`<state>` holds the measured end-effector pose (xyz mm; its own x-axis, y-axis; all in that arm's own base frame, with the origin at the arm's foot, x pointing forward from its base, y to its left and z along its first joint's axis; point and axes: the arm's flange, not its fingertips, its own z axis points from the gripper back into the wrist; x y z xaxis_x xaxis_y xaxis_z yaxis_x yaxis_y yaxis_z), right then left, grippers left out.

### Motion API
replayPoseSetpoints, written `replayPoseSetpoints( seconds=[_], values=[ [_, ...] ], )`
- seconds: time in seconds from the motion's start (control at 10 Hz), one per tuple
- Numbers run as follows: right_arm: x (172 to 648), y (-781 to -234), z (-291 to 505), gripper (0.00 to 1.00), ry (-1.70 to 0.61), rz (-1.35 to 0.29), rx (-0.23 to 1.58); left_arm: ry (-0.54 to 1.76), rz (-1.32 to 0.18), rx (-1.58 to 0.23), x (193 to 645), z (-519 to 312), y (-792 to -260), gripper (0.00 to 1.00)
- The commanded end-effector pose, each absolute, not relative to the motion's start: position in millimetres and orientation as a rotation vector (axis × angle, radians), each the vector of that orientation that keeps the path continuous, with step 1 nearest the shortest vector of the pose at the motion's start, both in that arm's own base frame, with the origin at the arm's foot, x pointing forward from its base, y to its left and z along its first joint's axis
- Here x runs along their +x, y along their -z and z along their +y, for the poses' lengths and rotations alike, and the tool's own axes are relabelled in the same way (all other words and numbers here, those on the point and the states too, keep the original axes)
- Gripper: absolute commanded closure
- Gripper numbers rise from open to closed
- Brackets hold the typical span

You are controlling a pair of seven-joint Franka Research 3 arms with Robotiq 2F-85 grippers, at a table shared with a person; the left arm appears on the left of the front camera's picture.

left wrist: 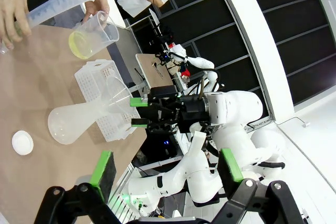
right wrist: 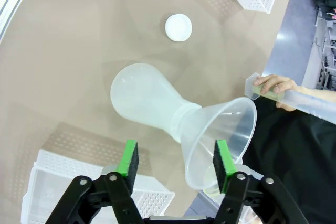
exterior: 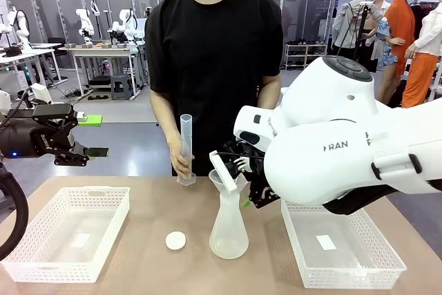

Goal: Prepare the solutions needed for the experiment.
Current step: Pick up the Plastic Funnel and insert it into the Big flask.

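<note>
Covering basket (exterior: 298,253) corner, right arm (exterior: 345,150), flask (exterior: 228,233) frosted

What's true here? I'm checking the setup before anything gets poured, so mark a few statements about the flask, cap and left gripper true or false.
1. A funnel sits in the flask's neck. True.
2. The white cap closes the flask. False: it lies on the table, apart from the flask.
3. A person's hand holds the measuring cylinder upright. True.
4. The left gripper is shut on the funnel. False: it is open, off to the side, holding nothing.
</note>
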<state>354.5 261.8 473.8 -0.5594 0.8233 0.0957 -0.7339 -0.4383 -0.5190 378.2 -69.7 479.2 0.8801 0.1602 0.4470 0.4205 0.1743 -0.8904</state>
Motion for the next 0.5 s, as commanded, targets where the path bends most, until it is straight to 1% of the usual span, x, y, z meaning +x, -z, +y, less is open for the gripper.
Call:
replayPoseSetpoints(
  seconds=[0.0, 0.2, 0.3, 0.4],
  values=[
    [347.0, -507.6, 249.1, 0.22, -2.056, -0.565, -0.192, 0.197, -0.502, -1.406, 378.4, -72.6, -479.7, 0.00],
    [344.9, -540.0, 228.0, 0.22, -2.042, -0.621, -0.070, 0.197, -0.502, -1.406, 378.4, -72.6, -479.7, 0.00],
    [346.1, -551.0, 217.6, 0.22, -2.015, -0.629, -0.045, 0.197, -0.502, -1.406, 378.4, -72.6, -479.7, 0.00],
    [347.4, -559.1, 204.2, 0.22, -1.955, -0.585, -0.075, 0.197, -0.502, -1.406, 378.4, -72.6, -479.7, 0.00]
  ],
)
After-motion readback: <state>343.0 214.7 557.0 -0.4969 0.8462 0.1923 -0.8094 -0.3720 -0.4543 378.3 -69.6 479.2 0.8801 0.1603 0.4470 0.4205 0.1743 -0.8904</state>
